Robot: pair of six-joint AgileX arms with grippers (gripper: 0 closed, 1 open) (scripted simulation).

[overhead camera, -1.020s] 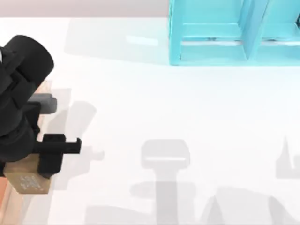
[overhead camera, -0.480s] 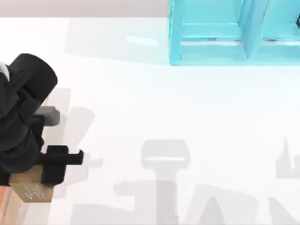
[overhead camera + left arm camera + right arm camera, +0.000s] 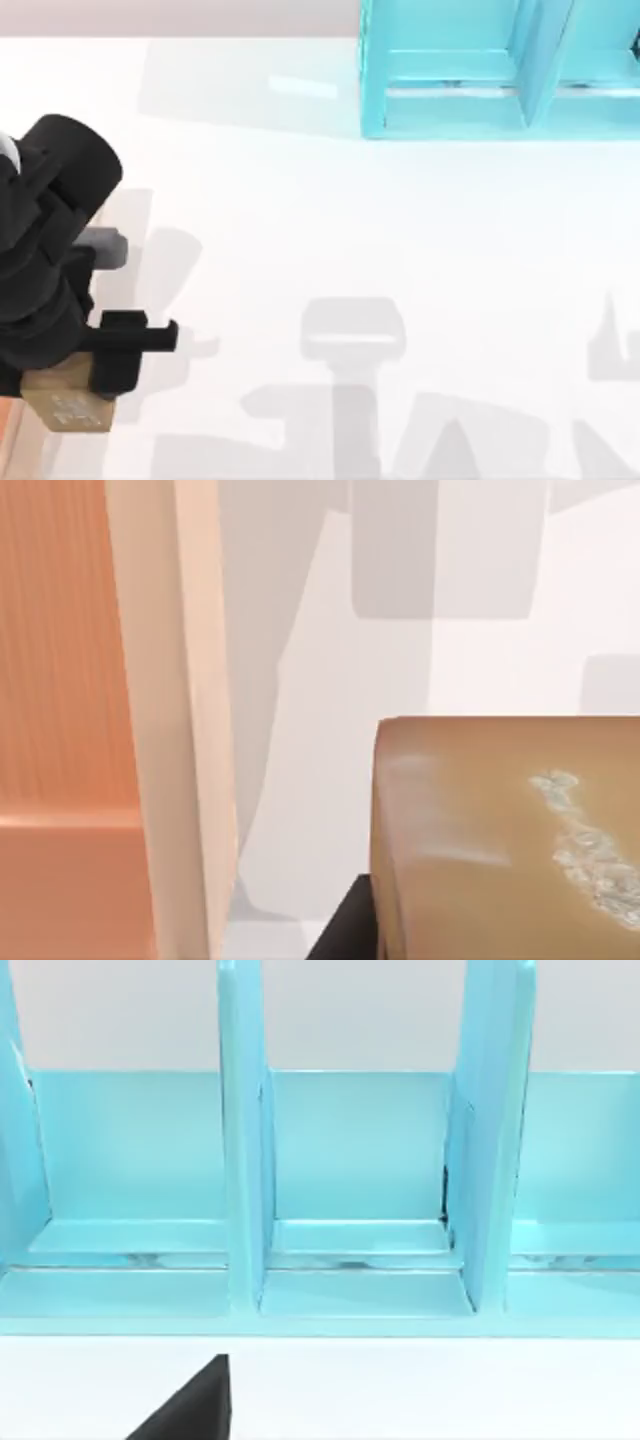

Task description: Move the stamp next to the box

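Your white tabletop (image 3: 330, 230) carries a turquoise shelf (image 3: 500, 70) along its far edge. At the left edge your left gripper (image 3: 95, 385) is clamped on the stamp (image 3: 65, 405), a tan block with faint white marks, just beside the box (image 3: 170, 720) rim.

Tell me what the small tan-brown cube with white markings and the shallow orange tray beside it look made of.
The small tan-brown cube looks like smooth wood with a soft sheen and worn white markings. The shallow orange tray seems wooden too: fine grain lines inside, pale matte rim. Rendered, so uncertain.
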